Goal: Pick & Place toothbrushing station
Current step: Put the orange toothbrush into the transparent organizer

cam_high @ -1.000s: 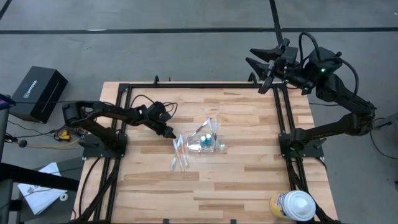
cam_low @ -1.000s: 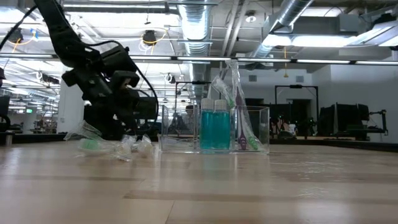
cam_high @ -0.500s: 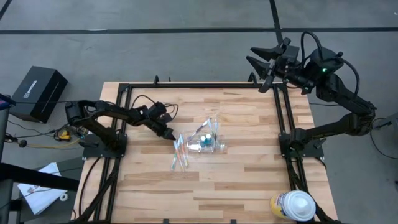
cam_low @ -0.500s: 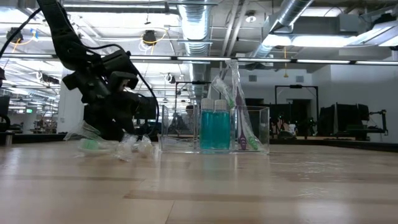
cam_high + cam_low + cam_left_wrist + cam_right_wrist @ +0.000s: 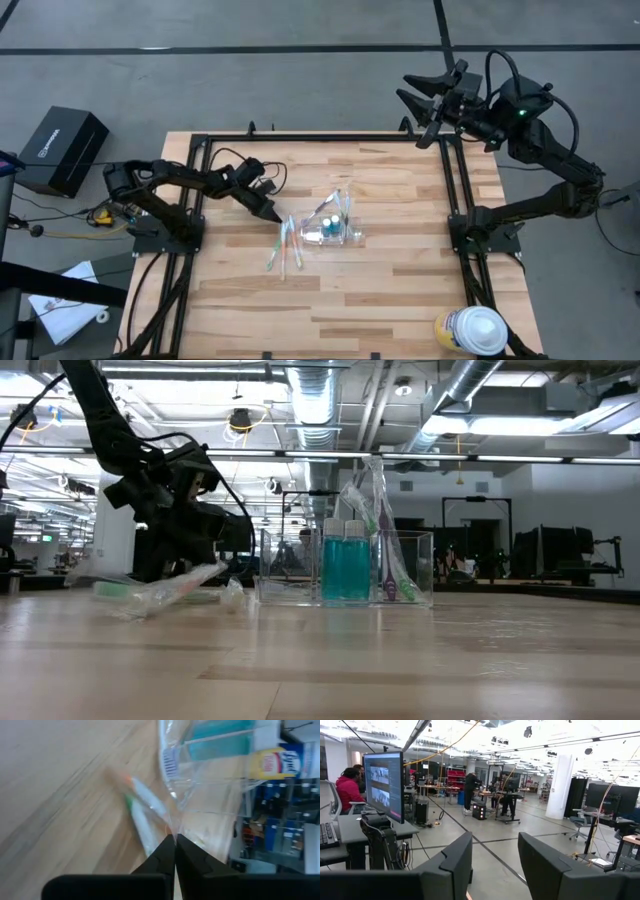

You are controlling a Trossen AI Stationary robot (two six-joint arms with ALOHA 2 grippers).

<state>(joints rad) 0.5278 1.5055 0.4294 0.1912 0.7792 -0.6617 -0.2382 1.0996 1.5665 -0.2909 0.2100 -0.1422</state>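
Observation:
Several thin toothbrushes in clear wrappers (image 5: 280,245) lie on the wooden table, left of a clear cup (image 5: 330,228). The cup stands upright and holds two small bottles of teal liquid with white caps and more brushes leaning out of it. My left gripper (image 5: 272,213) is low at the far end of the loose brushes, shut on one wrapped toothbrush (image 5: 160,588). My right gripper (image 5: 420,100) waits high over the table's far right corner, open, with nothing between its fingers (image 5: 495,855). My left gripper pinches the far end of a wrapped toothbrush (image 5: 171,831) between its two fingertips; whether they have only the clear wrapper or the brush too, I cannot tell. The fingers slant down from the table's far left. The held end is raised and the other end (image 5: 105,590) rests on the table.
A white-and-yellow round container (image 5: 470,330) stands at the near right corner. Black frame rails (image 5: 455,190) run along the table's left, far and right sides. A black box (image 5: 62,150) sits off the table to the left.
My left gripper has shut on the far end of a wrapped toothbrush. The loose brushes have swung about, their near ends going toward the table's left edge. One brush now stands tilted, its held end raised.

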